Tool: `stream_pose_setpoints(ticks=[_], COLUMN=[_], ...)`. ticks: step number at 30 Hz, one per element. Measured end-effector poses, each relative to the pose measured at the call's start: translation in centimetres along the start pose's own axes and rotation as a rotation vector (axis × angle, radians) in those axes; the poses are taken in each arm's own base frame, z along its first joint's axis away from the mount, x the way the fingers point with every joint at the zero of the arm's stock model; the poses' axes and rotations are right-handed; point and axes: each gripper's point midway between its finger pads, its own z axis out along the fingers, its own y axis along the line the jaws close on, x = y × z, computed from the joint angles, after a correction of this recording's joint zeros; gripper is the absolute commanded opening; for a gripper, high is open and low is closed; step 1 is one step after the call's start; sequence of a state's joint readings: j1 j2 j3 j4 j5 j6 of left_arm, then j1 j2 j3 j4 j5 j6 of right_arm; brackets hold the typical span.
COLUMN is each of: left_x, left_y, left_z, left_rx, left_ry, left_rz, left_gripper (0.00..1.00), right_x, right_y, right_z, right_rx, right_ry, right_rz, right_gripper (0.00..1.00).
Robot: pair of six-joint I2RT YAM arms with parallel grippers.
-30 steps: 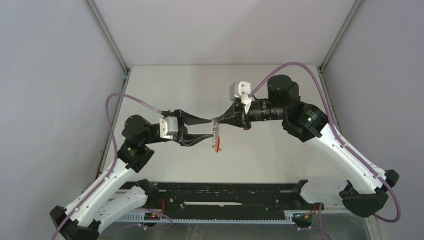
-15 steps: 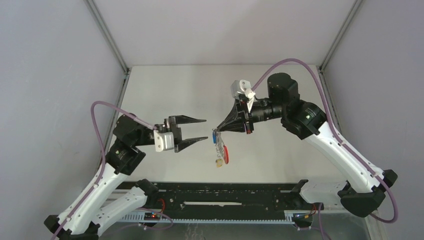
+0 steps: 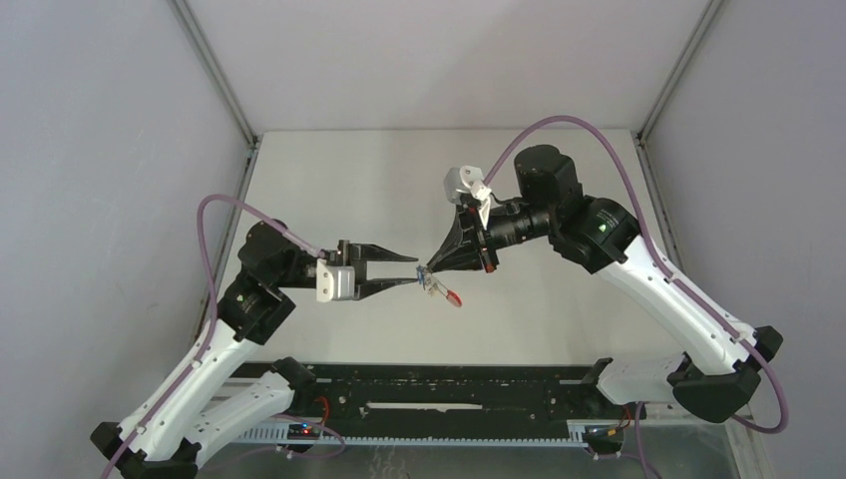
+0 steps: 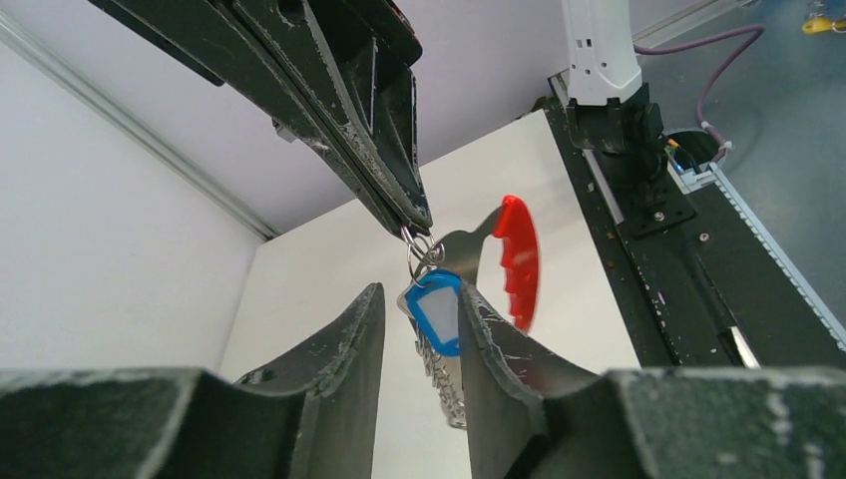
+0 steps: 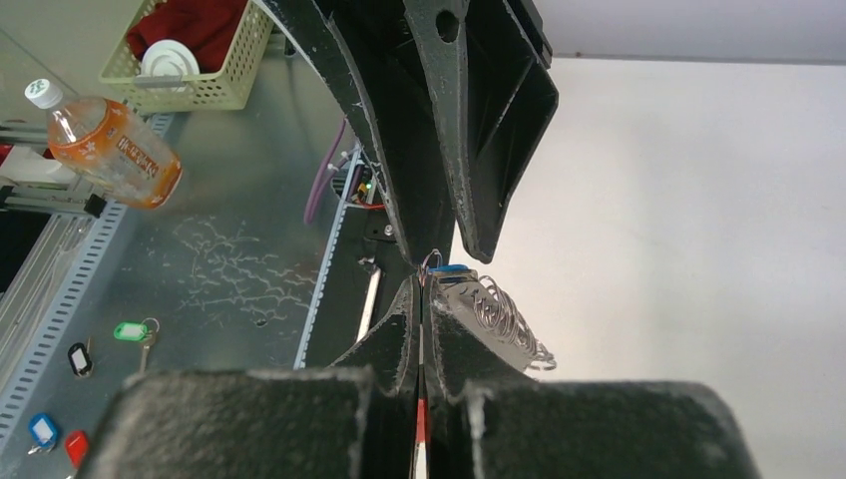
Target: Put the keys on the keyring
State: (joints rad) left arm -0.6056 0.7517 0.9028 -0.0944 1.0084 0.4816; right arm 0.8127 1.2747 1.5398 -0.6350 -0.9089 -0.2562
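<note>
- Top external view: the two arms meet tip to tip above the white table (image 3: 349, 180). The right gripper (image 3: 429, 267) has its jaws pressed together on the top of the keyring (image 3: 437, 286), which hangs in the air below its tip, with the red band (image 3: 454, 298) swung out towards the right arm's side.
- The left gripper (image 3: 413, 268) points at the keyring from the other side, its fingers a little apart, their tips right at the keyring's upper end.
- Left wrist view: the left gripper (image 4: 419, 299) stands spread around the blue-tagged key (image 4: 437, 314). The tag touches one finger (image 4: 489, 349) and a gap shows between it and the other, so it is framed, not pinched.
- Above it the right gripper (image 4: 417, 215) clamps the small ring at the top of the keyring (image 4: 464, 247). The wire clips (image 4: 439, 369) hang down between the left fingers.
- Right wrist view: the right gripper (image 5: 420, 289) is closed flat on the keyring's edge, with the wire clips (image 5: 509, 324) fanned out beside it and the blue tag (image 5: 451, 268) just above.
- Off the table lie a bottle (image 5: 110, 150), a basket (image 5: 190, 70) and spare key tags (image 5: 130, 329).
</note>
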Motion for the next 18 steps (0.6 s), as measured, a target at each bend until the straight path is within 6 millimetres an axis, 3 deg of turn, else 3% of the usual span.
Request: stream_pose_setpoints(ticks=[5, 18], left_x=[0.07, 0.91], left_y=[0.03, -0.55], left_z=[-0.01, -0.25], left_rx=[0.001, 0.024], left_ry=[0.002, 0.031], left_rz=[0.012, 0.057], left_gripper=[0.30, 0.03], right_x=[0.19, 0.99], right_y=[-0.07, -0.36], right_z=[0.31, 0.82], right_rx=[-0.009, -0.014], right_ry=[0.019, 0.054], right_rz=[0.012, 0.034], right_gripper=[0.00, 0.00])
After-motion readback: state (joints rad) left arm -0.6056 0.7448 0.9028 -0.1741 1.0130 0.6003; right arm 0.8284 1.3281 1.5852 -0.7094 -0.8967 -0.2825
